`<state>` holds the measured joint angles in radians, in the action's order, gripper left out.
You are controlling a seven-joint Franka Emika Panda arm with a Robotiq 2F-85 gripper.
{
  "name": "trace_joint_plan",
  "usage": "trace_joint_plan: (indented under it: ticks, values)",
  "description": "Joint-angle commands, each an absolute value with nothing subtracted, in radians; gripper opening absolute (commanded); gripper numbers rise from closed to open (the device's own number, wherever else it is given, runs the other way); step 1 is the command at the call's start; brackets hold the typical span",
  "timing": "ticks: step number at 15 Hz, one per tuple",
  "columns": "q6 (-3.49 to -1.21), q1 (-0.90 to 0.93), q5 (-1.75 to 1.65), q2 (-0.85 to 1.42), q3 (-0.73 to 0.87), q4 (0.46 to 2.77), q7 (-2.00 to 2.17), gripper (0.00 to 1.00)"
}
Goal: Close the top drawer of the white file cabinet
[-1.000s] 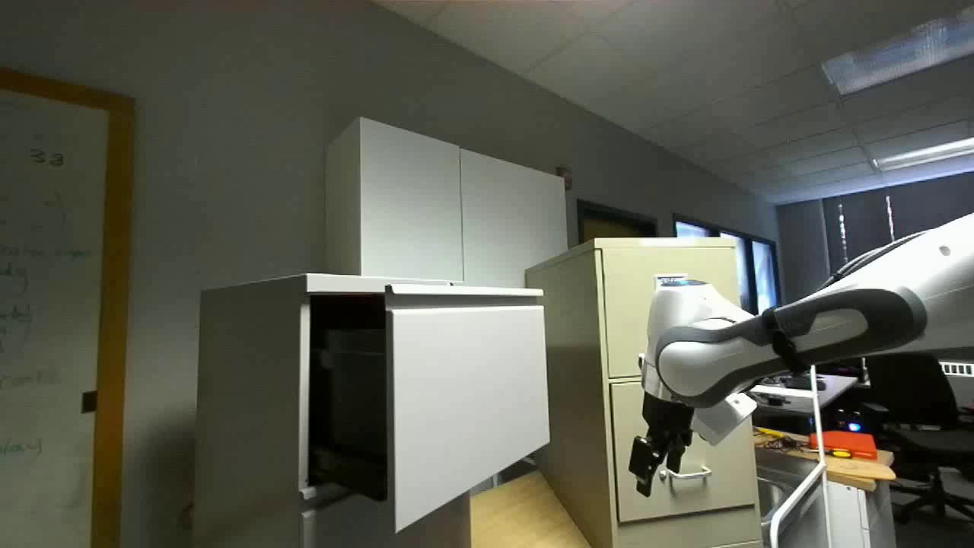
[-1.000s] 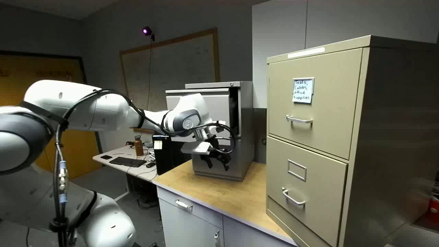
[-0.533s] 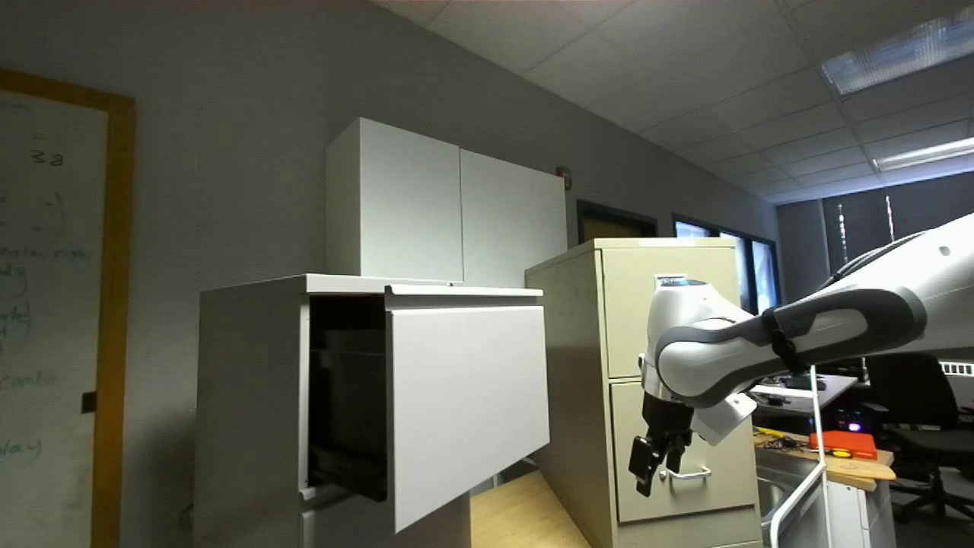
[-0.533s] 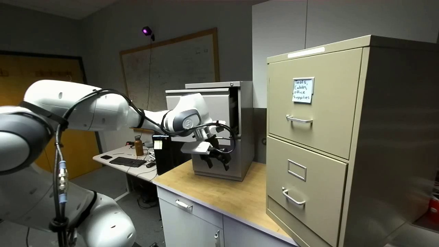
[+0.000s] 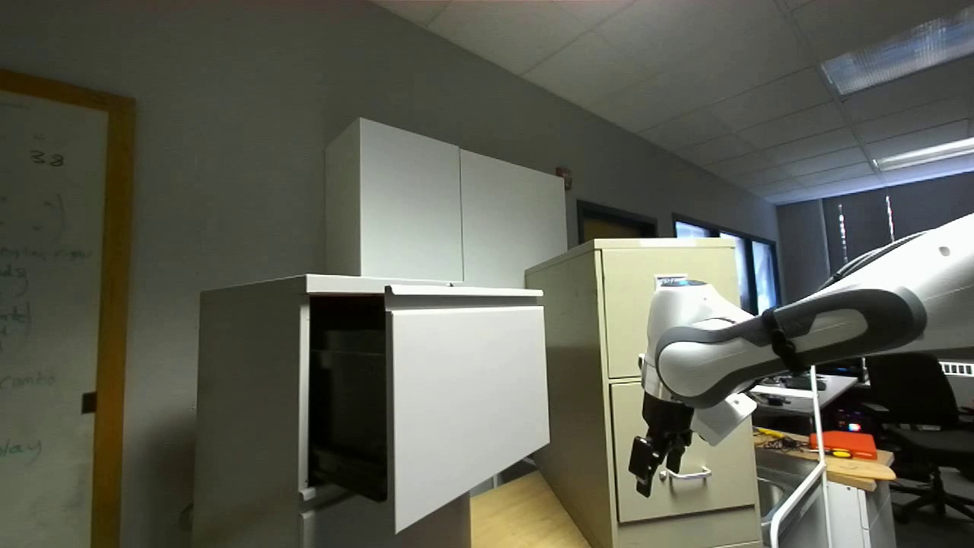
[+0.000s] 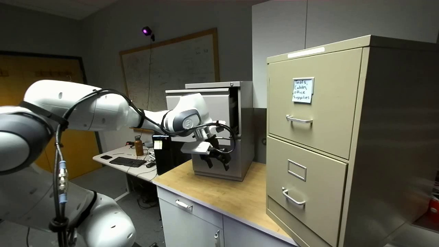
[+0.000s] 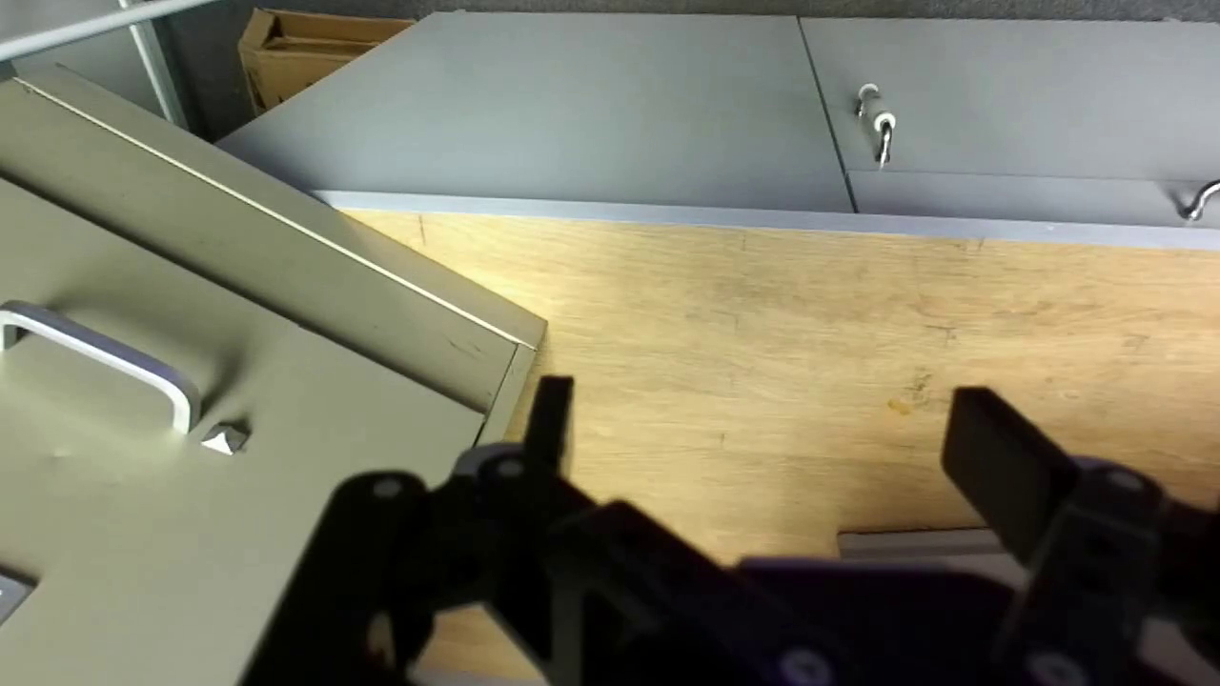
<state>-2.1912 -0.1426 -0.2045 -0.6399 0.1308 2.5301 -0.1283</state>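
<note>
The white file cabinet [image 5: 247, 411] stands on a wooden counter; it also shows in an exterior view [image 6: 247, 137] behind my arm. Its top drawer [image 5: 468, 403] is pulled out, with a flat white front and a dark interior. In an exterior view my arm covers part of the drawer front [image 6: 220, 106]. My gripper [image 5: 657, 476] points down in front of the drawer, apart from it, with fingertips lower than the middle of the drawer front. In the wrist view the gripper [image 7: 762, 410] has its fingers wide apart with nothing between them; the file cabinet's base [image 7: 915, 543] shows partly behind it.
A beige cabinet [image 6: 308, 137] with metal handles stands close beside my gripper, at the left of the wrist view [image 7: 238, 476]. The wooden counter [image 7: 743, 314] lies below. A white two-door cabinet [image 5: 411, 205] hangs behind. A desk [image 6: 120, 157] is farther back.
</note>
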Motion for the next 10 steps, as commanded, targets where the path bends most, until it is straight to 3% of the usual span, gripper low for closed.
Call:
trace_joint_plan:
  ticks: [1,10]
  values:
    - [-2.189,-0.143,-0.204,-0.64,0.13,2.529,-0.128,1.0]
    - [-2.291,-0.087,-0.173,-0.636,0.088,2.5,-0.111,1.0]
